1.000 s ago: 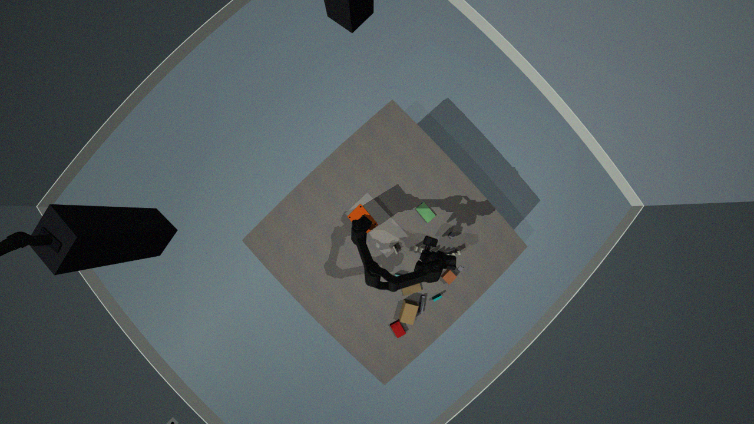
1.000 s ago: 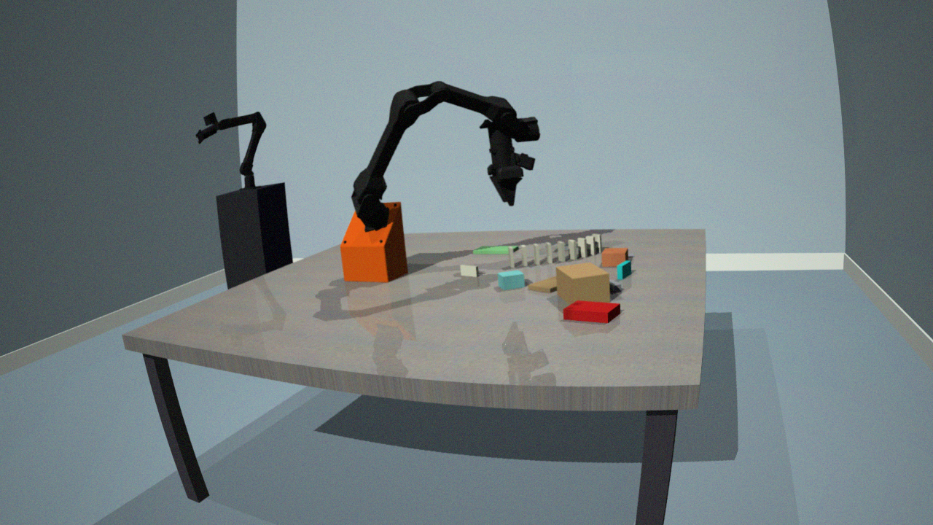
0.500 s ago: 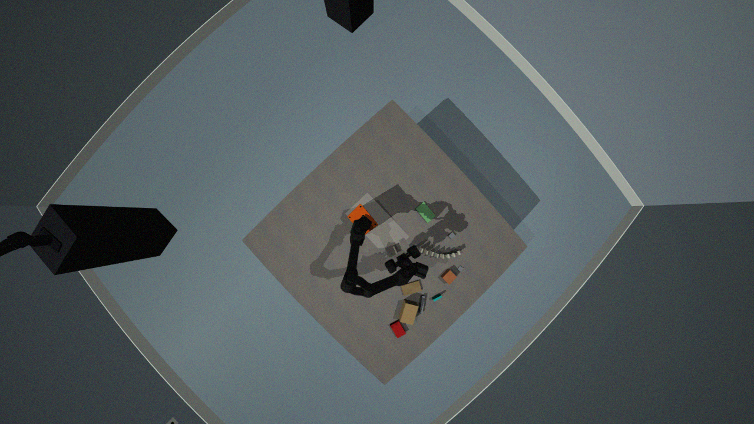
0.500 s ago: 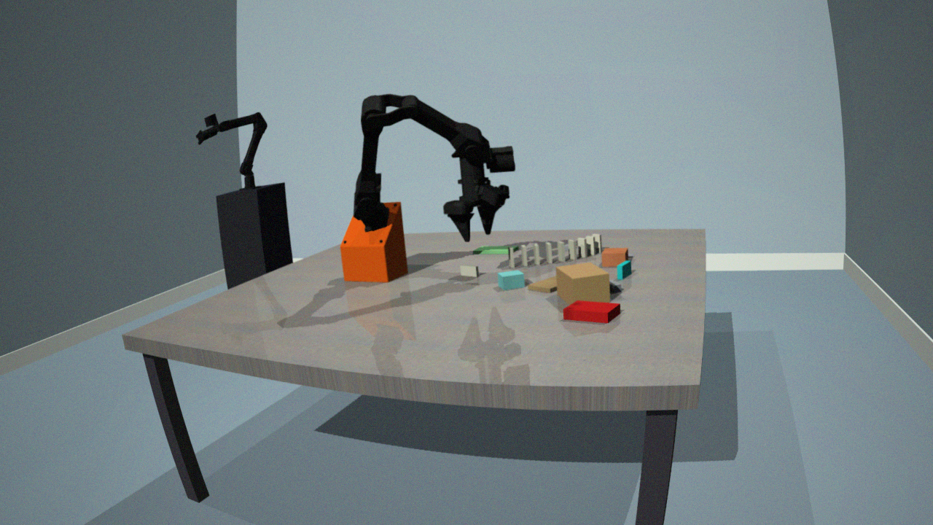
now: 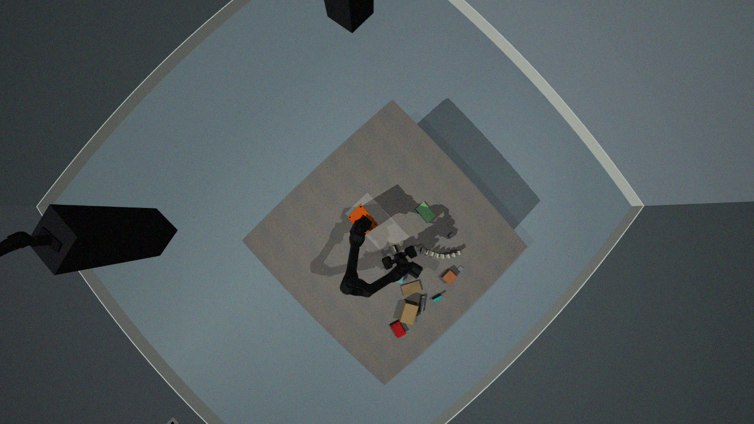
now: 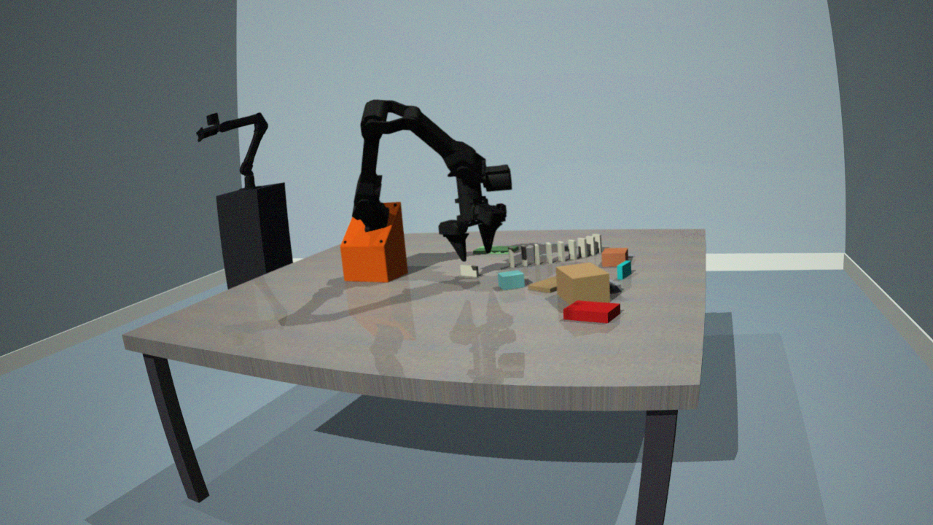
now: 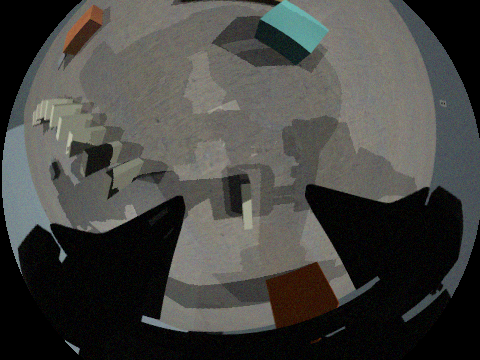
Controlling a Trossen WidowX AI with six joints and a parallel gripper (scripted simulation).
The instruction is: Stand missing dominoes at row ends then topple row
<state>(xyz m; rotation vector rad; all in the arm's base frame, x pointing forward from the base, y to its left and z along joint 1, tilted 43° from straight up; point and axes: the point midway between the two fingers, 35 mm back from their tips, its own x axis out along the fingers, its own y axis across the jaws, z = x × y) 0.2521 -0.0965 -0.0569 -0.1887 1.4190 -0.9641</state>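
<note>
A curved row of several pale dominoes stands upright; its nearer end domino is upright too. A loose pale domino lies on its long edge, apart from that end, on the robot-base side. My gripper points down, open and empty, with its fingertips low, a little above the loose domino. In the wrist view the domino shows between the two fingers, its narrow edge facing up. Part of the row is in the arm's shadow.
A teal block lies near the gripper. An orange-brown block is beside the row, a green slab on its other side. Tan boxes, a red block and a cyan piece lie farther off.
</note>
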